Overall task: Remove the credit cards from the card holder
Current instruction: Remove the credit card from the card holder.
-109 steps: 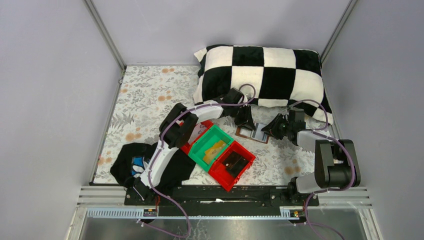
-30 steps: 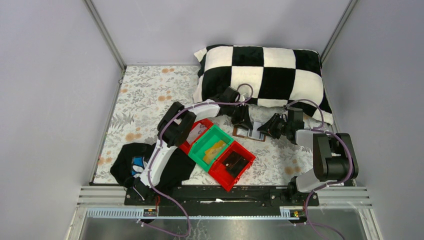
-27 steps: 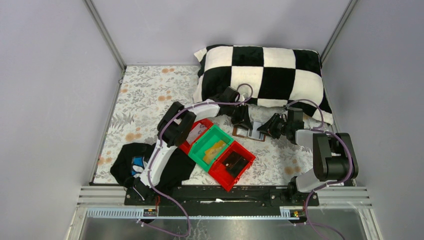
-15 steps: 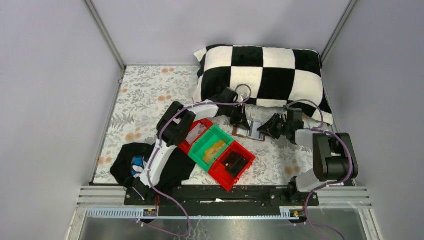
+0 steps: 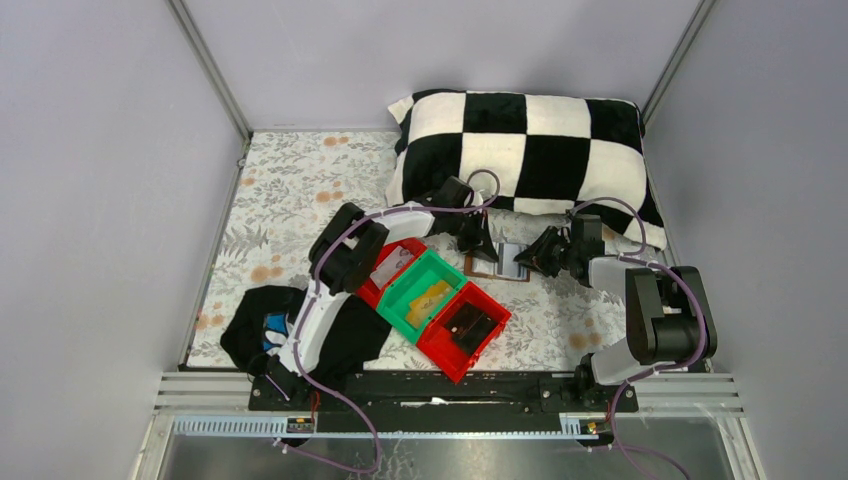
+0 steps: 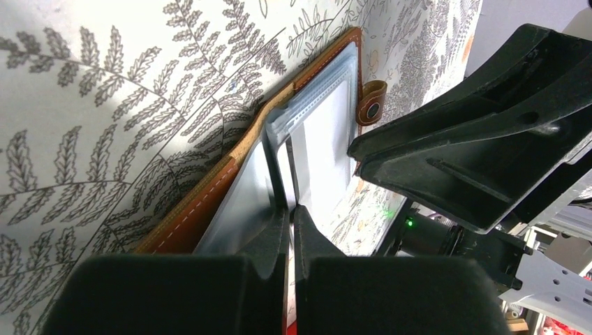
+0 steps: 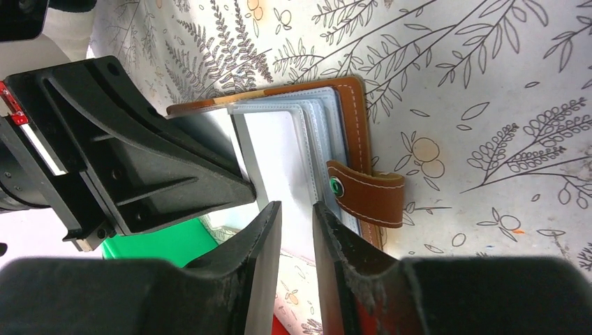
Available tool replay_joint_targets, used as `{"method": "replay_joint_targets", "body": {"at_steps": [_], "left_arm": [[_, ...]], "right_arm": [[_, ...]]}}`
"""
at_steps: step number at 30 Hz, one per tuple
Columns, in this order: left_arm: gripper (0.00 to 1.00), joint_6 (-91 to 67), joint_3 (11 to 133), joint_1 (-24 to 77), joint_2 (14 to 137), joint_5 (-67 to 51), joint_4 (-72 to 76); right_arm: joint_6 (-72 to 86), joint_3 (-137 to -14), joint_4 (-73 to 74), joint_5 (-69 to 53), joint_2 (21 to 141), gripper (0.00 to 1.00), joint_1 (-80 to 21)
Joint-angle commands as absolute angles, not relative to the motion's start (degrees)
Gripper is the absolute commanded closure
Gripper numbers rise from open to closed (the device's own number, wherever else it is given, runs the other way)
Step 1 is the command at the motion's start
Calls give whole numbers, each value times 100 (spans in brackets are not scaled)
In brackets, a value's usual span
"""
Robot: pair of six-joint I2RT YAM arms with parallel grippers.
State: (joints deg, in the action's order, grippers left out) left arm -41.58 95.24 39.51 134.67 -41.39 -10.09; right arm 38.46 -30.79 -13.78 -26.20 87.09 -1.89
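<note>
The card holder lies open on the floral cloth, reddish-brown outside, in front of the pillow. In the right wrist view its brown cover, snap strap and pale flat panels show. My left gripper is shut on a thin grey inner leaf that stands upright. The left wrist view shows that leaf beside my fingertips. I cannot tell whether a credit card is in it. My right gripper hovers over the white panel with its jaws slightly apart and empty.
A checkered pillow lies just behind the holder. A green bin holds a yellow-tan piece. A red bin holds a black boxy object. Another red bin and black cloth lie to the left.
My left gripper has moved a little left and back, and the card holder has shifted slightly left with it. My right gripper has followed slightly left.
</note>
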Motion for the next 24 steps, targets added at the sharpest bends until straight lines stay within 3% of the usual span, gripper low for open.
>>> {"method": "replay_joint_targets", "body": {"at_steps": [1, 24], "left_arm": [[100, -3981, 9386, 3744, 13128, -3656, -1385], [100, -3876, 9150, 3595, 12851, -3615, -1429]], "right_arm": [[3583, -3014, -594, -1697, 8811, 69, -187], [3544, -3114, -371, -1485, 8805, 70, -152]]}}
